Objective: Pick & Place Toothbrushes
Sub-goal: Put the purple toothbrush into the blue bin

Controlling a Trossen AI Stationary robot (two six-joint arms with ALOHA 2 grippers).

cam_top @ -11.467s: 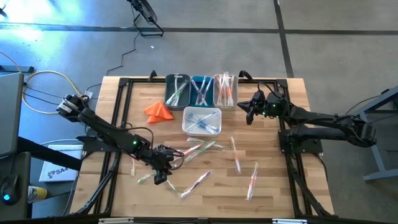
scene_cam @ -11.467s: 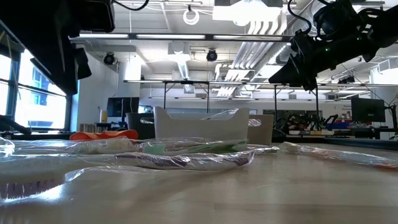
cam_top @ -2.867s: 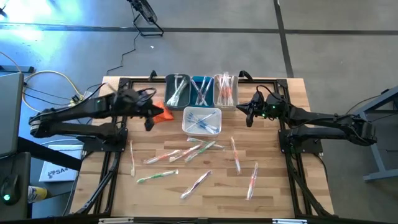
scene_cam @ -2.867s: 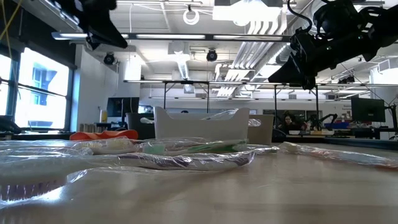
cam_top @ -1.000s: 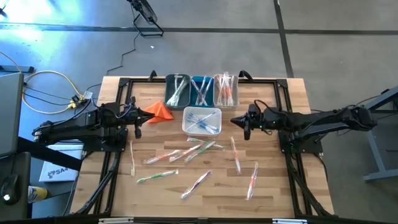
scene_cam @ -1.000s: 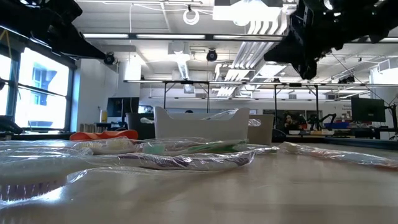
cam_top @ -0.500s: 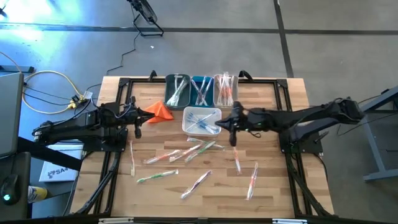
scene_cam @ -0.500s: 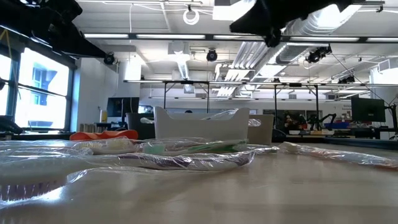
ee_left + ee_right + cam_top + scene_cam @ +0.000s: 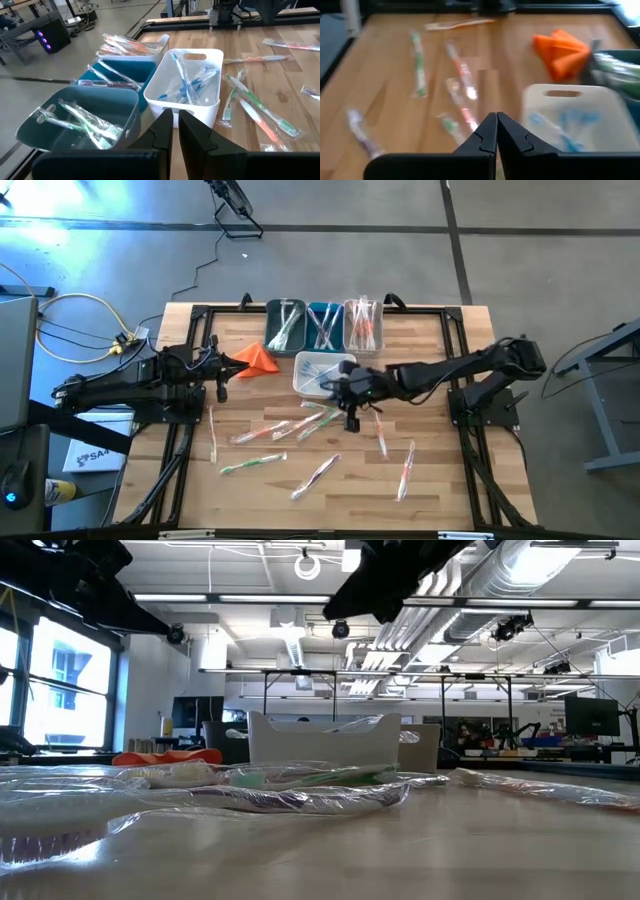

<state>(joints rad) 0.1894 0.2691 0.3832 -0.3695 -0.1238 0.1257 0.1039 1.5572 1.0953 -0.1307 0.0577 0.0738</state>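
Observation:
Several wrapped toothbrushes [image 9: 305, 423] lie loose on the wooden table, some with green handles and some with orange ones. More fill the three bins at the far edge and the white bin [image 9: 325, 360]. My right gripper [image 9: 350, 418] hangs shut and holds nothing. It is above the loose toothbrushes, just in front of the white bin. The right wrist view looks over its shut fingers [image 9: 496, 122] at toothbrushes [image 9: 462, 75] below. My left gripper [image 9: 222, 380] waits at the table's left side beside the orange cloth, shut and holding nothing, as the left wrist view [image 9: 175, 117] shows.
A teal bin [image 9: 285, 330], a blue bin [image 9: 324, 338] and a clear bin [image 9: 362, 338] stand in a row at the far edge. An orange folded cloth [image 9: 257, 357] lies left of the white bin. Black frame rails [image 9: 190, 420] run along both sides.
My right gripper has swung from the right of the white bin toward the table's left and near edges. It has risen a little and rolled about its own axis. It has stayed shut and now hangs over the loose toothbrushes. A green toothbrush has gone from its spot on the table.

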